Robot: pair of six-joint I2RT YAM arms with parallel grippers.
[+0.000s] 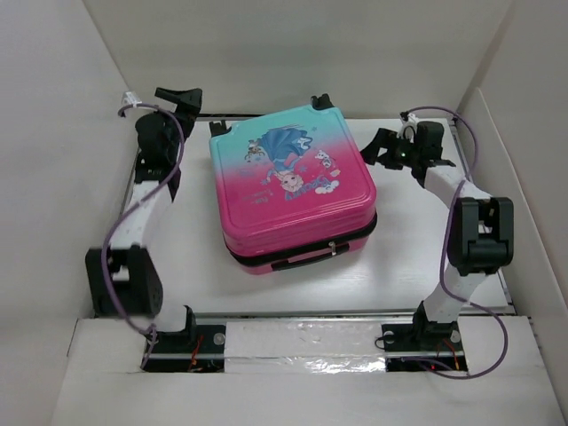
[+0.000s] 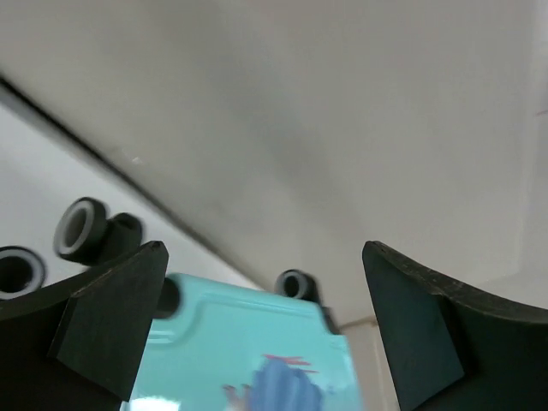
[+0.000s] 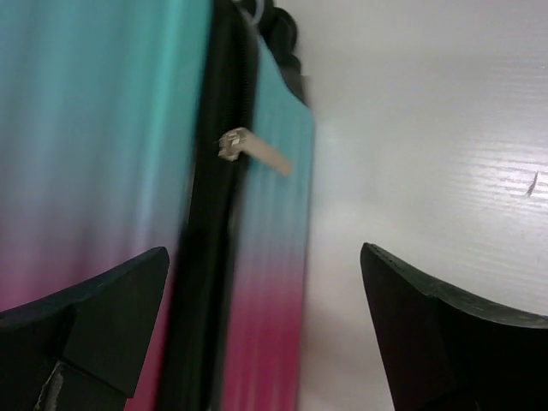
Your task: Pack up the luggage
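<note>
The luggage (image 1: 293, 191) lies shut at the centre of the overhead frame on the white tabletop (image 1: 417, 257), pale walls (image 1: 293, 53) around — contents hidden. The right wrist view catches its zipper pull (image 3: 254, 151), upper centre; the left wrist view, its wheels (image 2: 81, 228) at left. Left gripper (image 2: 264, 250) and right gripper (image 3: 265, 250) gape wide, holding nothing.

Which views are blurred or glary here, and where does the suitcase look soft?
Top view: sharp except for the blurred left arm, evenly lit, suitcase crisp, glare only on the shiny strip at the near edge. Left wrist view: suitcase print soft. Right wrist view: suitcase side and zipper pull smeared, table grain sharper.
</note>
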